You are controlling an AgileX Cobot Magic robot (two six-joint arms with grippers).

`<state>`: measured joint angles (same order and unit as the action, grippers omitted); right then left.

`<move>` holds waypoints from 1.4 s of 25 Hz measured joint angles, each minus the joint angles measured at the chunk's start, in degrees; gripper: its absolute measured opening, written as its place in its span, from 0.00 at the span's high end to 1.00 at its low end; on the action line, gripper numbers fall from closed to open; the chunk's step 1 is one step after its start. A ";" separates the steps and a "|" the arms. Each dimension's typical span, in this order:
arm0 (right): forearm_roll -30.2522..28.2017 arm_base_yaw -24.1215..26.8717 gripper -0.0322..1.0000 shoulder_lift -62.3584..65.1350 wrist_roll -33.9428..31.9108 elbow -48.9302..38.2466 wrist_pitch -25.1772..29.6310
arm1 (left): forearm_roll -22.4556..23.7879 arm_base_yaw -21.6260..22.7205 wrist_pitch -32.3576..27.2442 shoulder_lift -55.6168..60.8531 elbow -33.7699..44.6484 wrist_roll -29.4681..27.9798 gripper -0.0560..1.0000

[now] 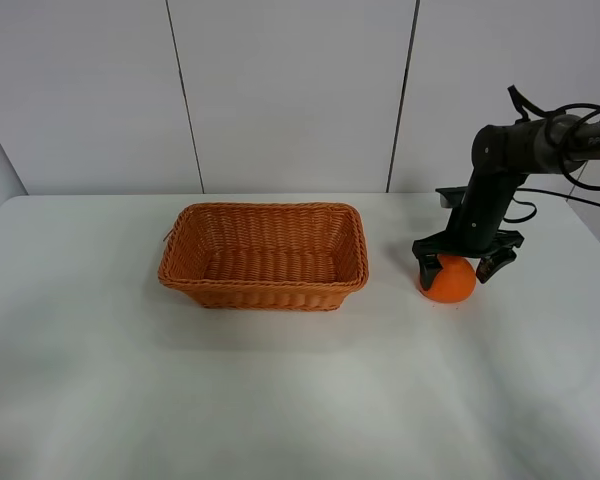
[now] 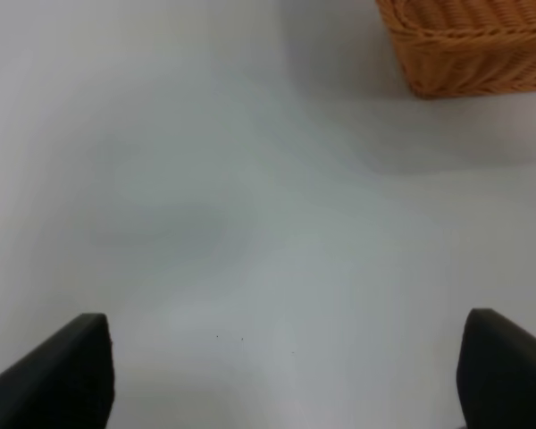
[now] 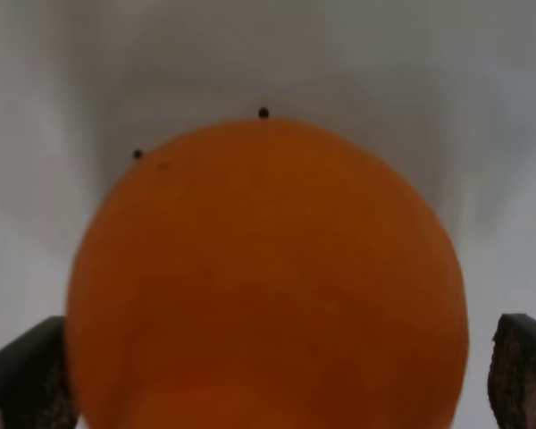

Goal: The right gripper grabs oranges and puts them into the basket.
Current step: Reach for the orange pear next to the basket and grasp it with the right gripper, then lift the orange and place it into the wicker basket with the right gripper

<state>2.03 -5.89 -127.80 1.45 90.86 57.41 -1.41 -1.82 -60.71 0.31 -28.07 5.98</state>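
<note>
The orange [image 1: 448,281] sits on the white table to the right of the wicker basket [image 1: 263,257]. My right gripper [image 1: 464,268] is lowered over the orange, open, with one black finger on each side of it. In the right wrist view the orange [image 3: 268,286] fills most of the frame between the two fingertips [image 3: 27,375], with a gap on the right side. The basket holds nothing that I can see. My left gripper [image 2: 286,375] is open over bare table, and a corner of the basket [image 2: 469,45] shows in its view.
The white table [image 1: 280,390] stretches wide in front of and left of the basket. A grey panelled wall stands behind. The right arm [image 1: 540,140] reaches in from the right edge with black cables.
</note>
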 joint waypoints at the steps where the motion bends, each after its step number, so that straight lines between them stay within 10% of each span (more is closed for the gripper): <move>1: 0.20 0.00 0.30 -0.32 -0.13 0.00 0.00 | 0.00 0.00 0.00 0.00 0.00 0.00 0.11; 12: 0.34 0.00 0.83 0.66 -0.37 0.25 0.11 | 0.00 0.00 0.00 0.00 0.00 0.00 0.11; 35: -2.03 -6.06 0.84 14.15 -0.11 19.82 12.51 | 0.00 0.00 0.00 0.00 0.00 0.00 0.11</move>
<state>0.00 -11.95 -113.64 1.34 110.67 69.92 -1.41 -1.82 -60.71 0.31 -28.07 5.98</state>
